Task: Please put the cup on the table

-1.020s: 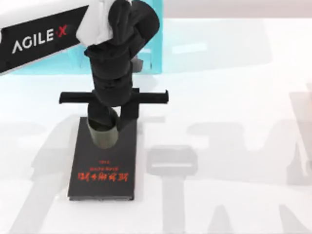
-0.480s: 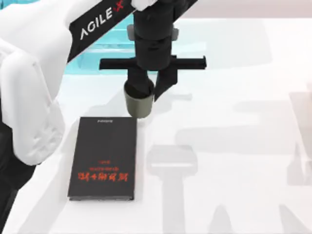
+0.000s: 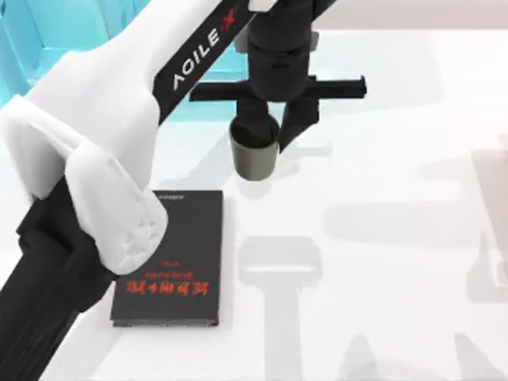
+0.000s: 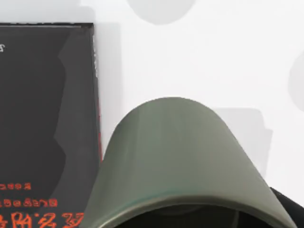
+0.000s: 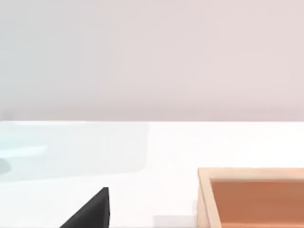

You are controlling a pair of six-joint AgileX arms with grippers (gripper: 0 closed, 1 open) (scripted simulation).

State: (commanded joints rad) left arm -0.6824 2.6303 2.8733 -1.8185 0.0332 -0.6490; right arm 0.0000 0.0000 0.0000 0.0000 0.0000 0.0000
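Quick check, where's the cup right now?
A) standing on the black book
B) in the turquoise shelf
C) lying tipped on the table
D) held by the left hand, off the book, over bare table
D: the left hand grips the cup, beyond the book, over the bare table.

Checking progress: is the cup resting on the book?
No, the cup hangs in the left gripper, clear of the book.

White desk (image 5: 156,156) runs to a pale pinkish-grey wall w/ faint turquoise reflection on one side. Orange-brown box (image 5: 251,197), lighter rim, sits on desk at frame corner. Black wedge-shaped part (image 5: 90,211) at lower edge; can't tell what it is.
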